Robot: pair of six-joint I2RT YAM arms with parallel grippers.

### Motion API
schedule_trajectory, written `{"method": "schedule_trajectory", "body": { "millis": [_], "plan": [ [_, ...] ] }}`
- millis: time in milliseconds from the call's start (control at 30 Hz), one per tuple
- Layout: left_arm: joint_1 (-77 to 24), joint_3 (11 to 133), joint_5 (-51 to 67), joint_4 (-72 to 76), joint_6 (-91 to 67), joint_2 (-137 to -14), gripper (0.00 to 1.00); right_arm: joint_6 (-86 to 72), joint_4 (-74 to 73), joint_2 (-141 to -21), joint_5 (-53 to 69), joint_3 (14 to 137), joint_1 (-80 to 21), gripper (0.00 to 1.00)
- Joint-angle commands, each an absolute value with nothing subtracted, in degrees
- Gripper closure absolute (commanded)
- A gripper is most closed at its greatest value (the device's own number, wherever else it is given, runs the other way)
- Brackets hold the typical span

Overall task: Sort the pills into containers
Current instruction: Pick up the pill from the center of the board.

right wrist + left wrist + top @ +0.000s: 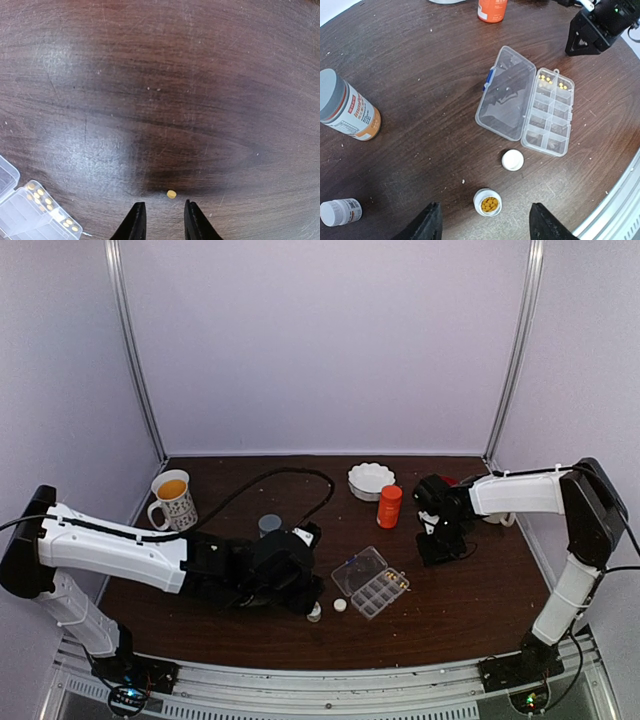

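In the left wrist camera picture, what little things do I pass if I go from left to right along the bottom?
small white bottle standing upright → open bottle with yellow pills inside → round white cap

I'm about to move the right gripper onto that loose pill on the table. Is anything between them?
Nothing visible. The pill lies alone on bare table just beyond the open right gripper, roughly in line with its gap. The pill box sits off to the side, clear of that path.
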State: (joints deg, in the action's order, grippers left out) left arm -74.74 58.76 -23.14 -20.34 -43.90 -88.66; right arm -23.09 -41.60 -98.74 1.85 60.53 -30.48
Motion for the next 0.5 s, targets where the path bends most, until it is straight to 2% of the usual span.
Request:
{"method": "schedule_trajectory", "body": {
  "millis": [0,267,467],
  "plan": [
    [-75.0,57.5,-24.6,-20.0,-43.9,-87.9,0.37,-21.8,-43.3,-99.8,2.2,63.0,-29.4,0.72],
    [-75.0,56.2,-25.2,-19.4,-44.4,-87.7,0.38,-21.1,-43.7,-102.1,1.6,62.9,-29.1,0.73],
    [-75.0,56.0,-25.2,-19.2,-44.3,-87.9,0.38,-21.3,-43.0,-102.5,1.7,62.3,-29.1,0.81]
  ]
}}
